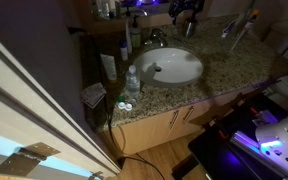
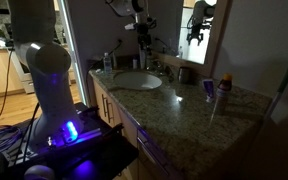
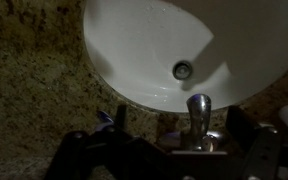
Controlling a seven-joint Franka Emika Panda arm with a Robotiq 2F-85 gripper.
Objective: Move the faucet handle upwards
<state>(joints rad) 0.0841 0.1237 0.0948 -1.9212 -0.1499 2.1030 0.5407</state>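
The small silver faucet (image 3: 197, 110) stands behind the white oval basin (image 3: 134, 50), its spout pointing at the drain. The shiny chrome faucet handle (image 3: 207, 139) shows dimly at the faucet's base in the wrist view. In both exterior views the faucet (image 1: 156, 38) (image 2: 150, 62) is small and its handle cannot be made out. My gripper (image 3: 179, 125) is open and empty. Its two dark fingers stand on either side of the faucet, apart from it. In both exterior views the gripper (image 1: 187, 10) (image 2: 142, 38) hangs above the faucet.
A clear plastic bottle (image 1: 132, 80) and a white tube (image 1: 109, 66) stand on the granite counter (image 1: 219, 70) beside the basin. Pale bottles (image 1: 104, 8) stand at the back. A small can (image 2: 209, 88) sits further along. A mirror (image 2: 199, 30) lines the wall.
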